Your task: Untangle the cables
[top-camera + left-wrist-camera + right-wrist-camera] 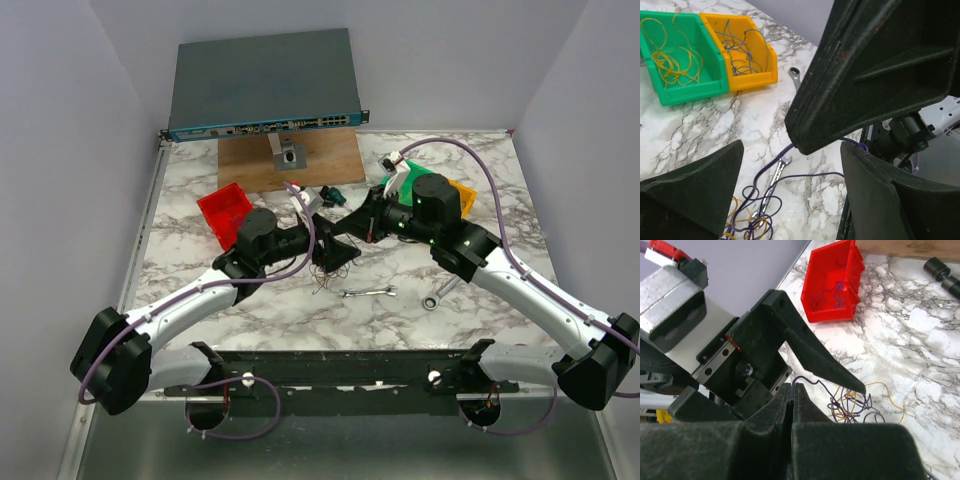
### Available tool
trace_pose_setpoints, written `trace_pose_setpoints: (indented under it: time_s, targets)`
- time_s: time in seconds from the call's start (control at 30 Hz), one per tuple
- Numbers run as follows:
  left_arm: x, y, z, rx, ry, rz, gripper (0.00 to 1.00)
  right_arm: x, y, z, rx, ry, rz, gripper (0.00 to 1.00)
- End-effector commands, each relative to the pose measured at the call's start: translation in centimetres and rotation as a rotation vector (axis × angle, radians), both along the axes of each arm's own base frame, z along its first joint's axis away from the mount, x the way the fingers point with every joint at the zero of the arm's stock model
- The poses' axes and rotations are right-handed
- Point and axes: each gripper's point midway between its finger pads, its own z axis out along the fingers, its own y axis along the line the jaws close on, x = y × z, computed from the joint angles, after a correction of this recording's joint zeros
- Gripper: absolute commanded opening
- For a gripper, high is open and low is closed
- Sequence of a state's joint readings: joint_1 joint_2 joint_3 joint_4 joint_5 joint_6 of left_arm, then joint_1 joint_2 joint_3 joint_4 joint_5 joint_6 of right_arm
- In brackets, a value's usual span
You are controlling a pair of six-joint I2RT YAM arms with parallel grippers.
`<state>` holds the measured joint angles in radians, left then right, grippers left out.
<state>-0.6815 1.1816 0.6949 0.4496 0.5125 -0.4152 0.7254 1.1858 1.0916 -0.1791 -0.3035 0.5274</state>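
The right tool (792, 387) is clenched on a purple cable (775, 164) that runs down to the tangle (855, 407), just below the left tool (338, 255), spread wide.

Cable tangle (856, 407) partly behind left fingers (820, 360)

Table (400, 320): white marble pattern, grey veins.
Red bin (222, 210): plain red.
Green bin (690, 92): plain green; its wires (665, 62) yellow.
Orange bin (752, 80): orange-yellow; its wires (742, 50) bluish purple.
Cables (855, 407), tangled: purple and yellow.
Board (290, 160): brown wood grain.
Box (262, 80): grey, blue front strip.
Spanner (368, 292): silver.
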Motion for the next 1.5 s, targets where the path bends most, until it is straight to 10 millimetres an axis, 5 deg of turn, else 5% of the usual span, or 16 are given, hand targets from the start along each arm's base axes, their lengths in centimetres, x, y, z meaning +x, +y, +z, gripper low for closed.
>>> trace_pose_setpoints:
  time_s: [0.0, 0.13, 0.3, 0.57, 1.03, 1.17, 1.33, 1.47]
  targets:
    - [-1.3, -0.9, 1.9, -0.059, -0.044, -0.076, 0.80, 1.1, -0.3, 1.8, 0.035, -0.054, -0.065, 0.01]
    - [-1.5, -0.4, 2.2, -0.073, -0.052, -0.058, 0.80, 1.0, -0.4, 0.8, 0.009, -0.053, -0.057, 0.01]
    - [2.3, 2.1, 1.0, 0.039, -0.013, 0.207, 0.80, 0.0, -0.8, 0.1, -0.014, -0.049, -0.026, 0.01]
    - [2.3, 2.9, 1.5, 0.040, -0.028, 0.240, 0.80, 0.0, -1.9, -0.4, -0.065, -0.069, -0.047, 0.01]
    - [-3.3, -0.3, 3.2, -0.031, -0.085, -0.152, 0.89, -0.5, -0.8, 0.5, -0.033, -0.096, 0.027, 0.01]
    - [-1.8, -0.9, 1.9, 0.012, -0.035, -0.102, 0.90, -1.0, -0.3, 1.1, -0.007, -0.095, 0.059, 0.01]
    - [-1.5, -1.5, 1.4, 0.017, -0.025, -0.109, 0.67, 0.0, -1.0, 1.8, 0.005, -0.110, -0.022, 0.01]
    - [-1.4, -2.4, 1.0, 0.033, -0.011, -0.122, 0.29, 0.6, -1.4, 2.6, 0.044, -0.124, -0.075, 0.01]
